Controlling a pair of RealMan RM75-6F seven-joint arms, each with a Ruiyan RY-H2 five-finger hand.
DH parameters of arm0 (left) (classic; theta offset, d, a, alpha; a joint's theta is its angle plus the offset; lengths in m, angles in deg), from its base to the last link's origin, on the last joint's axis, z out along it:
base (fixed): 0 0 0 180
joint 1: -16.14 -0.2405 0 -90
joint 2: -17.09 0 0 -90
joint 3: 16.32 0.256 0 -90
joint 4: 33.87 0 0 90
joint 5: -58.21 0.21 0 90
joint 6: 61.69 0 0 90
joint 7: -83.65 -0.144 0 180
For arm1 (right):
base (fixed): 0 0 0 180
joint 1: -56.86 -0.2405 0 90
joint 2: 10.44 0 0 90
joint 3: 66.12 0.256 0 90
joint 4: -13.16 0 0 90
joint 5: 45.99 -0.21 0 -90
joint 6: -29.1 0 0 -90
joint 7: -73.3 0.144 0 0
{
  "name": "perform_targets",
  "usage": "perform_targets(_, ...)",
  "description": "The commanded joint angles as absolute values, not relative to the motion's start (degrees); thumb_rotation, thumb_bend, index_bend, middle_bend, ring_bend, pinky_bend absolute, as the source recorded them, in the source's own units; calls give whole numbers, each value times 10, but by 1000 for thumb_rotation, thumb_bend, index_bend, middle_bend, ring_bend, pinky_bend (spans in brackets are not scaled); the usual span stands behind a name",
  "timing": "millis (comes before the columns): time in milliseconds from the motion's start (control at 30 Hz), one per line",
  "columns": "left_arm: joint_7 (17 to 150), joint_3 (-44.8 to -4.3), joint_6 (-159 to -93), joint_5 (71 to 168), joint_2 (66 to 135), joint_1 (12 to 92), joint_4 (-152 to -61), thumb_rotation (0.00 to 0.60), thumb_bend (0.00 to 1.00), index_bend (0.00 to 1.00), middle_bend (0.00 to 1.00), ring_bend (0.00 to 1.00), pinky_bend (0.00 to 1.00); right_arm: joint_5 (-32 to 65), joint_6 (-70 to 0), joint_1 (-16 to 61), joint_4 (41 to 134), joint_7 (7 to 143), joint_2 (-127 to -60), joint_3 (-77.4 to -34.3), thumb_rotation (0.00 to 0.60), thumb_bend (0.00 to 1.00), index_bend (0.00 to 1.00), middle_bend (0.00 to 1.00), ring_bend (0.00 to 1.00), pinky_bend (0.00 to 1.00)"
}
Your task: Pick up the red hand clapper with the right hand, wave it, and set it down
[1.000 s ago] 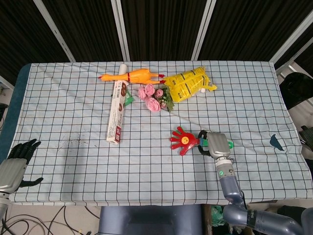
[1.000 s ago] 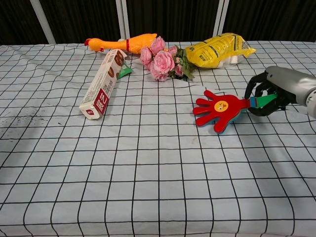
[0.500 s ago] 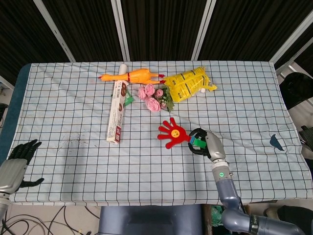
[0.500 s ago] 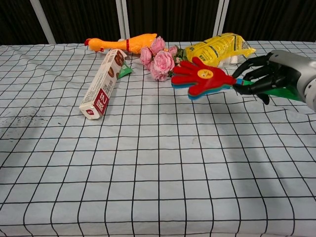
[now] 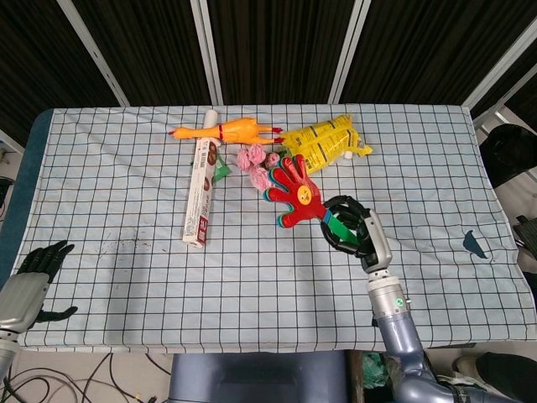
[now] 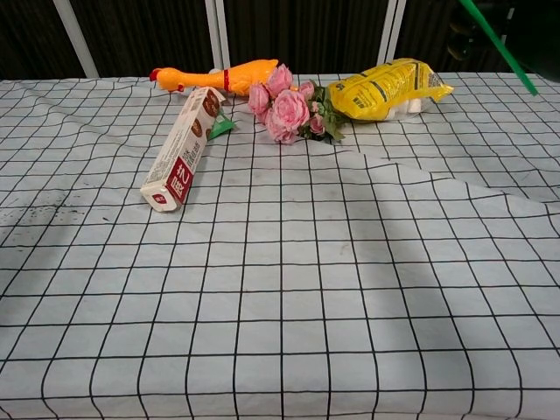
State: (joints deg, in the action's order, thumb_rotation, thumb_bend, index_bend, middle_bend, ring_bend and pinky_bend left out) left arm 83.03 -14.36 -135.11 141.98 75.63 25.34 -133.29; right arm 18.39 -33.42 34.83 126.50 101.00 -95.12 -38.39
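A: Since the frame half a second back, the right hand (image 5: pixel 352 228) has raised the red hand clapper (image 5: pixel 294 193) off the cloth and out of the chest view, bar its green handle.

B: Grip?

A: Fingers wrapped round the handle; clapper over the pink roses (image 5: pixel 254 159). Left hand (image 5: pixel 32 274) at the near-left table edge, fingers spread, holding nothing.

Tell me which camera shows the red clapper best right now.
The head view: the whole red hand clapper shows there, lifted, its green handle gripped by the right hand. The chest view catches only a strip of the green handle at its top edge.
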Motion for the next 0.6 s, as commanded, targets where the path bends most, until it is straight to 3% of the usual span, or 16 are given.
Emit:
perform_targets(33,830,-143,-1349,1418,756,254,-1335,600,8,0,0,0,6,174,-249,326,1219,910,-898,-442,600,642,845,766,770,726)
perform_targets(167,834,-144,-1343,1409,752,254,-1341,600,8,0,0,0,6,116,-219,291,1183,776,-877,-484,600,644,846,768,774,728)
perform_targets(233,833,-144,-1342,1406,751,255,-1343,600,8,0,0,0,5,79,-245,269,1165,649,-873,-515,600,645,847,769,775,730)
perform_targets(333,831,-144,-1338,1403,750,255,-1345,600,8,0,0,0,6,25,-302,254,1179,549,-887,-525,600,646,849,770,776,730)
perform_targets(500,829,-143,-1336,1402,749,255,-1348,600,8,0,0,0,6,1,-354,258,1219,564,-904,-499,600,653,855,772,779,732)
perform_targets(567,831,-144,-1336,1399,749,255,-1350,600,8,0,0,0,6,15,-359,272,1244,641,-911,-471,600,653,855,772,779,732)
perform_targets(600,835,-144,-1334,1396,748,255,-1351,600,8,0,0,0,6,21,-348,291,1278,747,-918,-432,600,654,855,772,779,732)
